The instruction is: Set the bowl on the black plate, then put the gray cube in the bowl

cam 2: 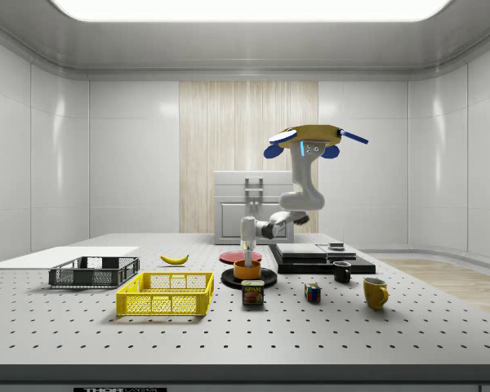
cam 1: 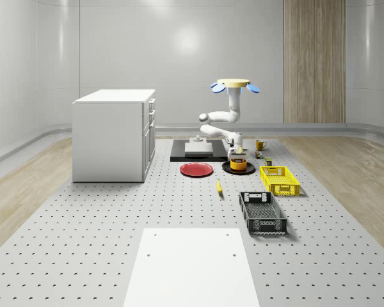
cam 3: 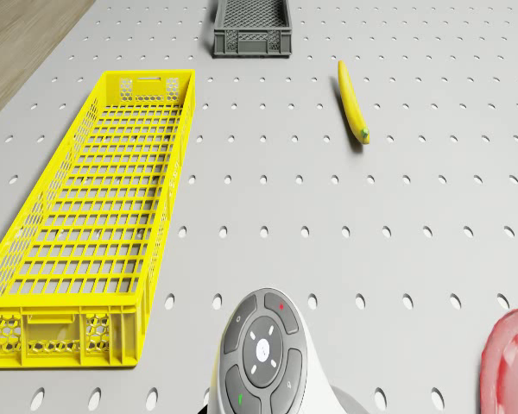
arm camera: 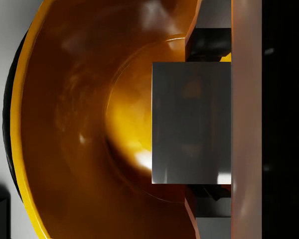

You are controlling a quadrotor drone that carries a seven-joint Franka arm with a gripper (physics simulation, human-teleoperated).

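I judge step one done, the bowl on the black plate right of centre under my hovering drone; the gripper grasps the gray cube low inside it, release pending

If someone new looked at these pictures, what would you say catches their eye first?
Most striking is the drone hovering above the perforated table, its white arm reaching down so the end effector sits just over the orange bowl on the black plate. In the wrist view, the gray cube is within the bowl. A bright yellow crate lies nearby.
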